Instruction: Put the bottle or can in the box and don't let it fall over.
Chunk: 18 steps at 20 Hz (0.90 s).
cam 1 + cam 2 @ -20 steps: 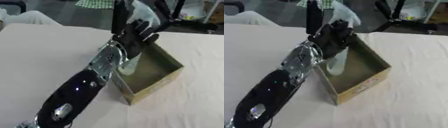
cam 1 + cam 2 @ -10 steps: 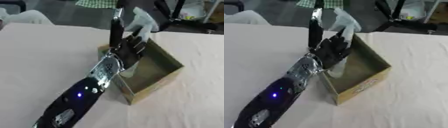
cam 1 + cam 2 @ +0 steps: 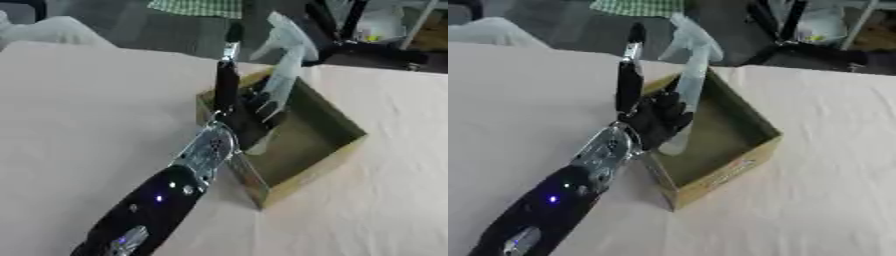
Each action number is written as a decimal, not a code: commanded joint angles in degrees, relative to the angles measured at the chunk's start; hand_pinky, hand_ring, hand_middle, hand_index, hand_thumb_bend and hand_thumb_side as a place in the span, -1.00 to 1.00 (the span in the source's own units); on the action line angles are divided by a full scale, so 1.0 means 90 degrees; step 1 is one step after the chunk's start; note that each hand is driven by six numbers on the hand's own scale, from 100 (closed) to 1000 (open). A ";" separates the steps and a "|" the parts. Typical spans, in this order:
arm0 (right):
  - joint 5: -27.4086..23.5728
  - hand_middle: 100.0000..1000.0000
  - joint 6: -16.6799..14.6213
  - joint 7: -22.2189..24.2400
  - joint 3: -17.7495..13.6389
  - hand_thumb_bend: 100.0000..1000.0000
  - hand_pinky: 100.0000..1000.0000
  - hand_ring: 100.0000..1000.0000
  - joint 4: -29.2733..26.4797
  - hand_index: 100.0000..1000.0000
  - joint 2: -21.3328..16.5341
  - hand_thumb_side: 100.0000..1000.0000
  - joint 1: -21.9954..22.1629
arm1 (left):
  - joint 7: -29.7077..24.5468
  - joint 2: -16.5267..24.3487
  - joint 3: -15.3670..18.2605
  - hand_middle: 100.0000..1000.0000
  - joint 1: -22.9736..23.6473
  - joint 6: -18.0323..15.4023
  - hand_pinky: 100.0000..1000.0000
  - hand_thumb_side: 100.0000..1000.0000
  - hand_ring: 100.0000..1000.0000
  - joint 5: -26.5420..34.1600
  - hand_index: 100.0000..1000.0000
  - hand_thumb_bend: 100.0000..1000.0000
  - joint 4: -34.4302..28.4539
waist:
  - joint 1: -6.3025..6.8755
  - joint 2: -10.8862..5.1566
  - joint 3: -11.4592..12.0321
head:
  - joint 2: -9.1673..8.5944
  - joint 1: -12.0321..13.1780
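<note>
A pale translucent spray bottle (image 3: pixel 282 75) stands in the open cardboard box (image 3: pixel 332 150), leaning a little, its trigger head (image 3: pixel 691 37) above the box's far rim. My left hand (image 3: pixel 656 124) comes in from the lower left and sits at the box's near-left wall, against the bottle's lower half. One finger (image 3: pixel 630 75) points straight up and the others are relaxed beside the bottle, not wrapped round it. The bottle's base shows below the hand. My right hand shows in neither view.
The box sits near the far edge of a table (image 3: pixel 87 110) covered in pale cloth. Beyond that edge are a dark floor, black stand legs (image 3: pixel 367 50) at the upper right and a white bundle (image 3: pixel 52 30) at the upper left.
My left hand has slid down and back along the bottle, from around its upper part to its lower half. The bottle has stayed in the box and more of it now shows.
</note>
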 commanded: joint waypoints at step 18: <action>0.0256 1.00 -0.0104 -0.0157 -0.0220 -1.00 0.74 1.00 -0.0146 1.00 -0.0141 0.27 0.0303 | 0.0133 0.0500 0.0380 -1.00 0.0707 -0.0210 -1.00 0.01 -1.00 -0.0679 0.72 0.73 -0.1379 | 0.0112 -0.0372 0.0503 | 0.0240 -0.0716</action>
